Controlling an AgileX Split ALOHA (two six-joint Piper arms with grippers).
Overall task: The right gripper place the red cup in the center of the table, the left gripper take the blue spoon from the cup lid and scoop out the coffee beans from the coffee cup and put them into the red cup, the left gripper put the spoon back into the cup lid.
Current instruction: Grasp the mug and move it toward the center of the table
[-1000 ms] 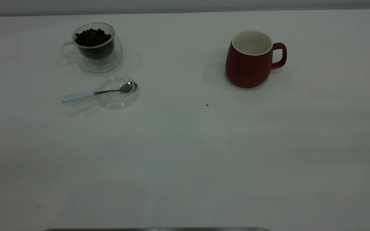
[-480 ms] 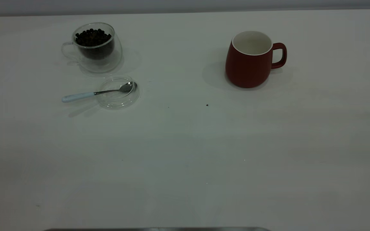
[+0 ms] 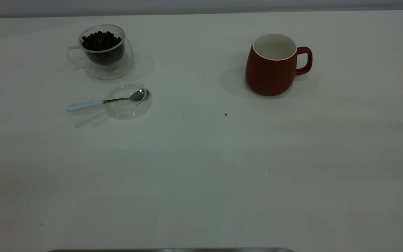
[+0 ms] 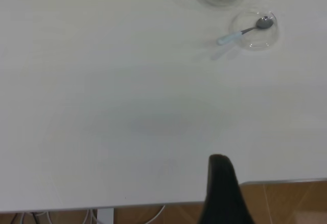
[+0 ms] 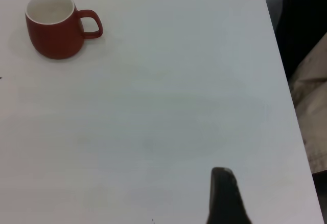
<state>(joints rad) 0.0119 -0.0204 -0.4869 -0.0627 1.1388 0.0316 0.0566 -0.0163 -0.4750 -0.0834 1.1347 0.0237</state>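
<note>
The red cup [image 3: 273, 65] stands upright and empty on the right half of the white table [image 3: 201, 168], handle to the right; the right wrist view shows the red cup [image 5: 53, 26] far off. At the far left the clear coffee cup [image 3: 104, 51] holds coffee beans [image 3: 100, 40]. Just in front of it the cup lid [image 3: 128, 100] carries the blue spoon [image 3: 96, 102], bowl in the lid, handle sticking out left. My left gripper [image 4: 218, 158] hovers shut at the table's near edge, far from the blue spoon [image 4: 240, 33]. The right gripper [image 5: 222, 172] is shut over bare table.
A tiny dark speck [image 3: 225, 114] lies near the table's middle. The table's side edge [image 5: 286, 81] runs close to my right gripper, with dark and beige objects beyond it. Floor and cables show past the near edge [image 4: 153, 206].
</note>
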